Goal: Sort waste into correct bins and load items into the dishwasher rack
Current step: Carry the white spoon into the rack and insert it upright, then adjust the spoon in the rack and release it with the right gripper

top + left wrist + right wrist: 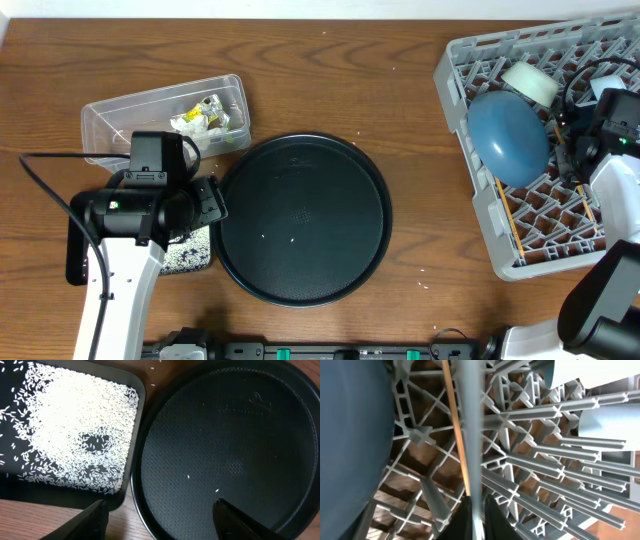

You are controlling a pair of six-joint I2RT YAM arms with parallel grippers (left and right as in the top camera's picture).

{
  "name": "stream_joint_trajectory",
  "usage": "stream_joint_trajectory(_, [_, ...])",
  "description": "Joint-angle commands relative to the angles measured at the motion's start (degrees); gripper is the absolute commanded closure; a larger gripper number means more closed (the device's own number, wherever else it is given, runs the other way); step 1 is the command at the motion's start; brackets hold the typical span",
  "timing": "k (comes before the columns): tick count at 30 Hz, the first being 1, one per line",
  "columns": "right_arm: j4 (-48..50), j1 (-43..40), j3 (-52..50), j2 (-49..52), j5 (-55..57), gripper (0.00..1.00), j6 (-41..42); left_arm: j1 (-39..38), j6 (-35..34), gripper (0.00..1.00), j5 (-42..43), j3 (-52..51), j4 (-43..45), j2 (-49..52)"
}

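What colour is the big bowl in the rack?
Dark blue; the bowl shows best in the overhead view.

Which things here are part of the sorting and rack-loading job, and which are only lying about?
Part of the job: rice grains, flat black tray, clear tub, wrapper, dishwasher rack, dark blue bowl, white cup, chopstick.

Only lying about: round black tray, with a few stray grains on it.
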Motion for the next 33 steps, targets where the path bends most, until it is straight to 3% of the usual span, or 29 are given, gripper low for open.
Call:
stream_joint_trajectory(1, [0.3,-0.6,1.0,0.5,0.0,0.80,-0.5,0.3,-0.1,0.32,-0.1,1.0,-0.3,0.2])
stream_joint_trajectory(4, [0.0,-0.6,1.0,0.5,-1.2,0.63,-0.3,0.3,-0.1,0.32,-0.1,1.0,-0.3,0.2])
stream_joint_trajectory(6, [-0.3,-0.6,1.0,0.5,-3.0,0.60,-0.3,0.3,-0.1,0.32,-0.1,1.0,-0.3,0.2])
stream_joint_trajectory(11, [-2.0,0.3,1.0,-2.5,-6.0,0.67,4.8,0.3,-0.1,0.32,-0.1,1.0,-0.2,0.2])
stream_joint_trajectory(15, [-7.8,1.0,1.0,-6.5,-9.3,0.92,9.6,0.3,-0.1,0.32,-0.1,1.0,-0.2,0.2])
stream_joint_trajectory(17, [-12.8,1.3,1.0,-8.4,-9.9,0.99,14.7,0.3,-0.1,0.32,-0.1,1.0,-0.2,0.2])
stream_joint_trajectory(19, [-18.8,1.3,1.0,-9.8,-11.5,0.99,20.9,0.3,-0.1,0.32,-0.1,1.0,-0.2,0.2])
stream_joint_trajectory(23, [-26.6,1.3,0.8,-10.1,-14.3,0.99,22.7,0.3,-0.1,0.32,-0.1,1.0,-0.2,0.2])
stream_joint_trajectory(33, [-29.7,4.9,-0.1,-10.0,-15.1,0.99,22.8,0.3,-0.1,0.32,-0.1,1.0,-0.3,0.2])
